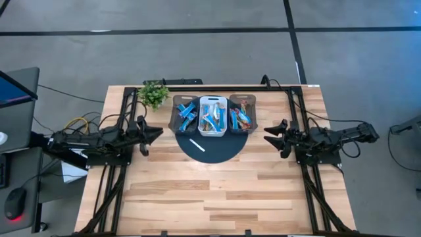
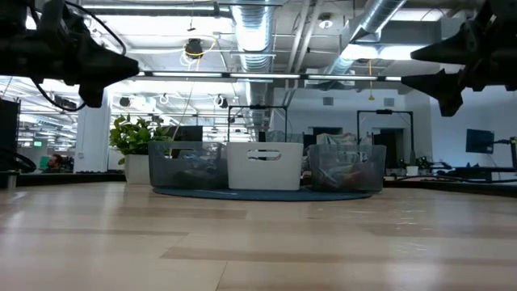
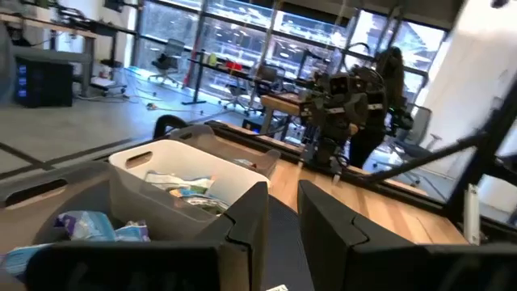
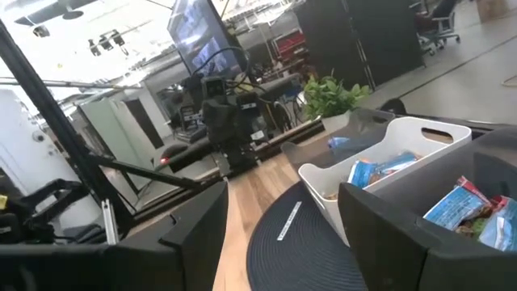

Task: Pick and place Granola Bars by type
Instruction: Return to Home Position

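lying in a white bin and two dark bins at the far edge of the table, granola bars, white stick on the mat, hidden in low view, left gripper by left edge, right gripper by right edge, left nearly closed, right part open, both empty

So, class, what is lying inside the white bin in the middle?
Several foil-wrapped granola bars, silver-teal with orange touches, piled loosely in the white bin. Whatever lies beneath the top layer is covered.

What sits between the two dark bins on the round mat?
A white bin with granola bars stands between the left dark bin and right dark bin; the high view shows it.
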You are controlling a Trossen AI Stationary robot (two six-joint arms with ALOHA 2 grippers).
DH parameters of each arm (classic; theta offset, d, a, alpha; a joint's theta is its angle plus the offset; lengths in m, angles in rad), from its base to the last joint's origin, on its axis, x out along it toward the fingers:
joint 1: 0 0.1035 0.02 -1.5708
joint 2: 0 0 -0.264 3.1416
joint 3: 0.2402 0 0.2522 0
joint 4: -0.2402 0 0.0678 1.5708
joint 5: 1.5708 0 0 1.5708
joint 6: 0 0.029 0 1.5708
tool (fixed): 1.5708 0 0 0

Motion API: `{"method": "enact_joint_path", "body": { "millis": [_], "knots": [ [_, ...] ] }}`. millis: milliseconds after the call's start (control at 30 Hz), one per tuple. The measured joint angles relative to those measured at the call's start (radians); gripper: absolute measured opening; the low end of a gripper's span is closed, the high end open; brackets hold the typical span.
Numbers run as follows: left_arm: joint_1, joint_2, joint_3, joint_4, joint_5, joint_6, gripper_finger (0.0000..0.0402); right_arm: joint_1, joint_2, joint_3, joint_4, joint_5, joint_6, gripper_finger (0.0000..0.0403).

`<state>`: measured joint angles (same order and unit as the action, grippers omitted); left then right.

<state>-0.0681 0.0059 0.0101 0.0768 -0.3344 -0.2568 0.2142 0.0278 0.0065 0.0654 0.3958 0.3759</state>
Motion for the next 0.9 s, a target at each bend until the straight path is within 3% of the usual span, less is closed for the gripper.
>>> {"method": "enact_joint_path", "body": {
  "millis": [133,267,433,600,900],
  "knots": [
    [0.004,0.000,0.000,0.001,-0.059,0.023,0.0064,-0.017,0.000,0.000,-0.001,-0.002,-0.061,0.0230],
    [0.003,0.000,0.000,0.001,-0.031,0.234,0.0064,-0.028,0.000,0.000,-0.006,-0.074,-0.302,0.0230],
    [0.004,0.000,0.000,-0.001,-0.017,0.329,0.0064,-0.048,-0.004,0.000,-0.020,-0.189,-0.385,0.0230],
    [0.004,0.000,0.000,-0.007,0.037,0.371,0.0064,-0.077,-0.004,0.000,-0.021,-0.190,-0.529,0.0230],
    [0.004,0.000,0.000,-0.009,0.049,0.375,0.0064,-0.177,-0.004,0.000,-0.037,-0.303,-0.551,0.0230]
  ]
}}
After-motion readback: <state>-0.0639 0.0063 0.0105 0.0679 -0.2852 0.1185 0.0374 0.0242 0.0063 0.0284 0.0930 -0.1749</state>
